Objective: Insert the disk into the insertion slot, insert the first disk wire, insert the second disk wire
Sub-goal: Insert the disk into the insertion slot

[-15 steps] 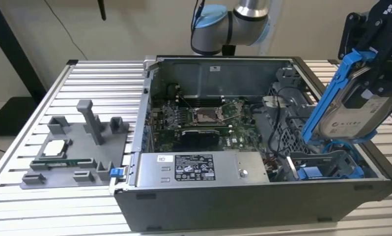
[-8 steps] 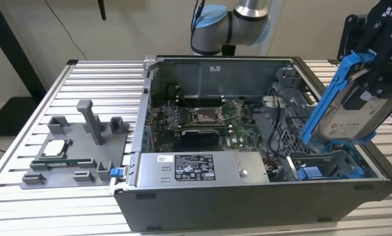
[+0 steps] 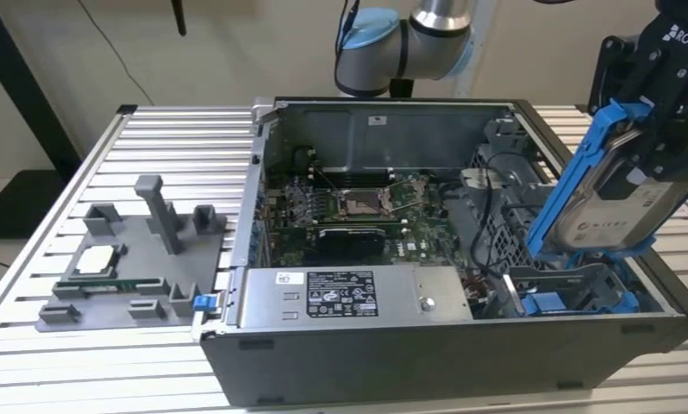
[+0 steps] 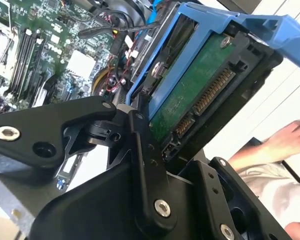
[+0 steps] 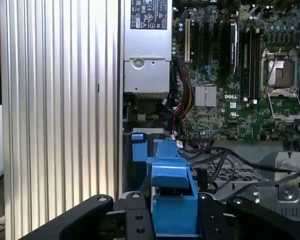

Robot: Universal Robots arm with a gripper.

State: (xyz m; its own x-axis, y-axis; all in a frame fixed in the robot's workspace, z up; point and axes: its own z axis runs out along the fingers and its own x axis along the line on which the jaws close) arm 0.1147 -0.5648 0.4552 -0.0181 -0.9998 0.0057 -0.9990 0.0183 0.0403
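Observation:
My gripper [image 3: 657, 142] is shut on the disk [image 3: 612, 207], a silver-grey drive with a white label in a bright blue carrier frame. The disk hangs tilted, nearly upright, above the right end of the open computer case. Just under its lower edge lies the insertion slot [image 3: 565, 291], a grey metal bay with blue plastic edges. In the second wrist view the disk's green circuit board [image 4: 195, 95] and connectors face the camera between the black fingers [image 4: 140, 145]. In the first wrist view the blue carrier [image 5: 172, 197] sits in the gripper [image 5: 172, 217], over the slot's blue edge [image 5: 138, 147]. Black cables [image 5: 240, 160] lie beside the bay.
The case also holds the motherboard [image 3: 356, 211] and a silver power-supply box [image 3: 344, 297] along its near wall. A grey fixture [image 3: 137, 259] with small parts stands on the slatted table [image 3: 45, 345] at the exterior view's left. A person's bare limb shows on the near side of the case.

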